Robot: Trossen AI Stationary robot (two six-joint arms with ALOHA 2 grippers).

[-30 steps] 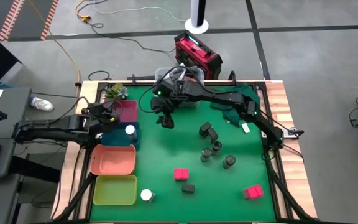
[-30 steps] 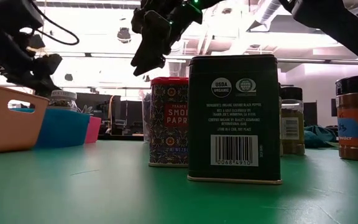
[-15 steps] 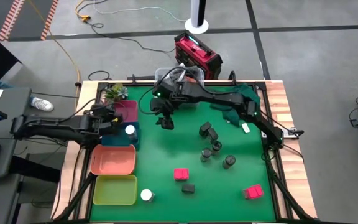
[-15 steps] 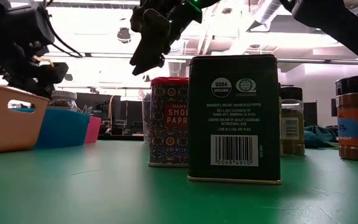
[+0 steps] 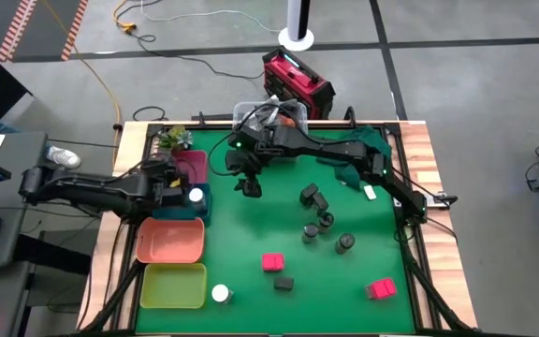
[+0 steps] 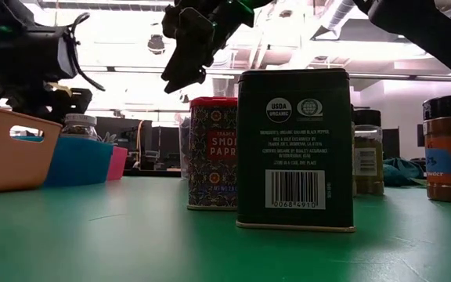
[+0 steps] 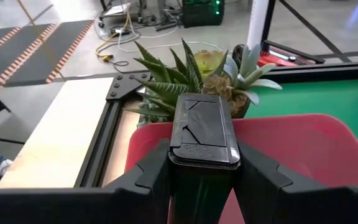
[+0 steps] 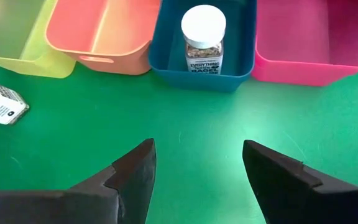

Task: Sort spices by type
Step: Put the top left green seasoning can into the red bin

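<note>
My left gripper (image 5: 169, 180) hovers over the pink tray (image 5: 193, 167) at the table's left, shut on a black rectangular spice box (image 7: 204, 134). My right gripper (image 5: 247, 183) hangs open above the green mat right of the trays, with nothing between its fingers (image 8: 197, 180). One white-topped jar (image 8: 203, 38) stands in the blue tray (image 5: 183, 208). Black boxes (image 5: 309, 195), dark jars (image 5: 327, 221), pink-red boxes (image 5: 271, 262) and a white-topped jar (image 5: 220, 293) are scattered on the mat. My left gripper pinches the black box between its two fingers, by two opposite sides (image 7: 174, 163) just below its lid end. The fingers come slanting down from the table's left side. The box is lifted clear above the pink tray (image 7: 303, 146), lid end up.
An orange tray (image 5: 169, 241) and a yellow-green tray (image 5: 172, 285) stand in front of the blue one. A potted plant (image 7: 197, 74) sits behind the pink tray at the far left corner. A clear bin (image 5: 268, 117) stands at the far edge. Bare mat lies between trays and spices.
My left gripper has carried the black box a little toward the table's right, farther over the trays, sinking slightly and tipping more downward. The box stays held. My right gripper has kept still.
</note>
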